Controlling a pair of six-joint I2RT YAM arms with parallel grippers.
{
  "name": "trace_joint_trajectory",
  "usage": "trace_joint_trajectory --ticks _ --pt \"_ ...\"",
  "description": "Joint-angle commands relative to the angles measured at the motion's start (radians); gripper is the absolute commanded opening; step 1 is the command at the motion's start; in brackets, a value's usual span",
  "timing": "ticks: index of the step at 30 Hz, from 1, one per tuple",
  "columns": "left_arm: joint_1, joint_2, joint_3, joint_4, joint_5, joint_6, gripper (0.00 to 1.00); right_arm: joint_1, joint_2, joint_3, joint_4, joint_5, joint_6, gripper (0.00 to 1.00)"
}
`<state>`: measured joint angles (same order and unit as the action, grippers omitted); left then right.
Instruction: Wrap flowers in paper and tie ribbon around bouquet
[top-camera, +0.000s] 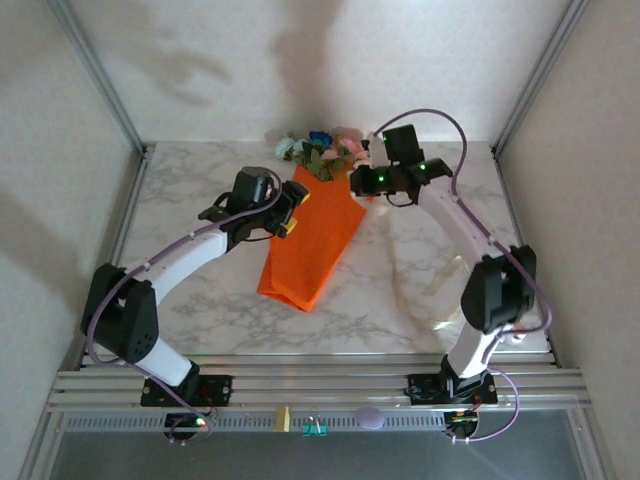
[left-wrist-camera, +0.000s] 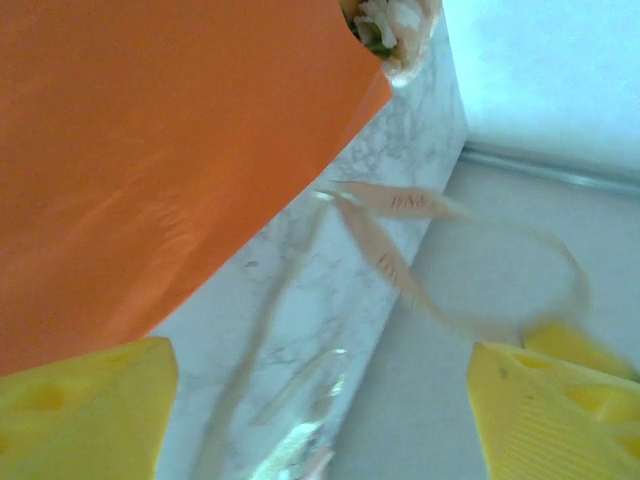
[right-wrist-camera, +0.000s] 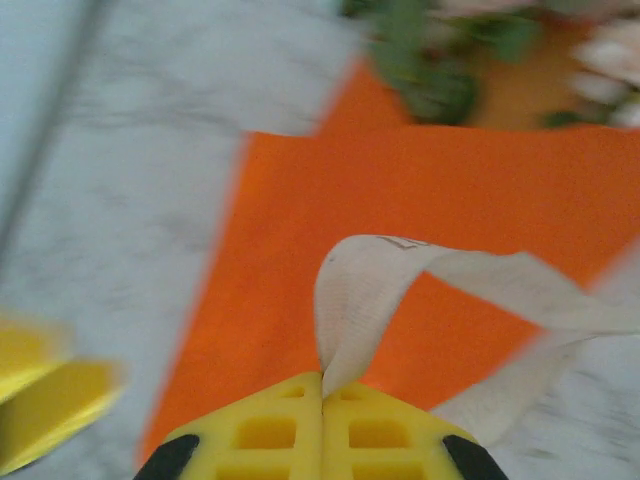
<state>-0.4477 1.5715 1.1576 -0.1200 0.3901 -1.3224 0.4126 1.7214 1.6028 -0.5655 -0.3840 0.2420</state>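
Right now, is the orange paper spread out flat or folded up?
Folded up. The paper is a narrow wrap, with the flowers poking out its far end.

The paper is thin and smooth, with a soft matt look. The ribbon looks like woven cloth, a bit rough. My fingers are yellow plastic with little ridges. The table looks like smooth, shiny marble. The rails are dull grey metal.

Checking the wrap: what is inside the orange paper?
The flowers poke out of the orange paper at its far end; their stems, or anything else inside, are covered by it.
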Motion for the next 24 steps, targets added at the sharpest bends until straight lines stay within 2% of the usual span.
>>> trace_joint_trajectory --ticks 1,4,6,8,15,17,20,21,22,23,24 --pt "0.013 0.033 0.052 0.061 -0.008 -0.216 0.81 0.029 -0.010 -0.089 0.099 -0.211 0.064 0.00" --pt "0.025 0.048 0.081 0.003 0.002 -0.246 0.84 0.085 -0.018 -0.109 0.151 -0.275 0.111 0.00" --pt "0.026 0.038 0.070 -0.023 0.003 -0.259 0.91 0.124 -0.008 -0.093 0.153 -0.280 0.118 0.00" --pt "0.028 0.026 0.033 -0.014 0.038 -0.286 0.92 0.152 0.001 -0.092 0.181 -0.287 0.143 0.00" --pt "0.044 -0.017 -0.093 0.071 0.065 -0.361 0.88 0.227 0.038 -0.079 0.214 -0.303 0.168 0.00" --pt "0.049 -0.028 -0.102 0.105 0.065 -0.380 0.84 0.237 0.042 -0.089 0.218 -0.302 0.169 0.00" --pt "0.056 -0.056 -0.126 0.111 0.062 -0.387 0.63 0.250 0.055 -0.088 0.222 -0.307 0.170 0.00" --pt "0.061 -0.071 -0.153 0.128 0.068 -0.396 0.47 0.254 0.061 -0.083 0.223 -0.307 0.172 0.00" --pt "0.070 -0.089 -0.186 0.154 0.076 -0.408 0.22 0.261 0.072 -0.068 0.217 -0.306 0.171 0.00" --pt "0.083 -0.107 -0.221 0.184 0.087 -0.415 0.01 0.266 0.083 -0.052 0.206 -0.306 0.169 0.00" --pt "0.108 -0.130 -0.253 0.209 0.102 -0.419 0.00 0.272 0.095 -0.032 0.194 -0.305 0.168 0.00"
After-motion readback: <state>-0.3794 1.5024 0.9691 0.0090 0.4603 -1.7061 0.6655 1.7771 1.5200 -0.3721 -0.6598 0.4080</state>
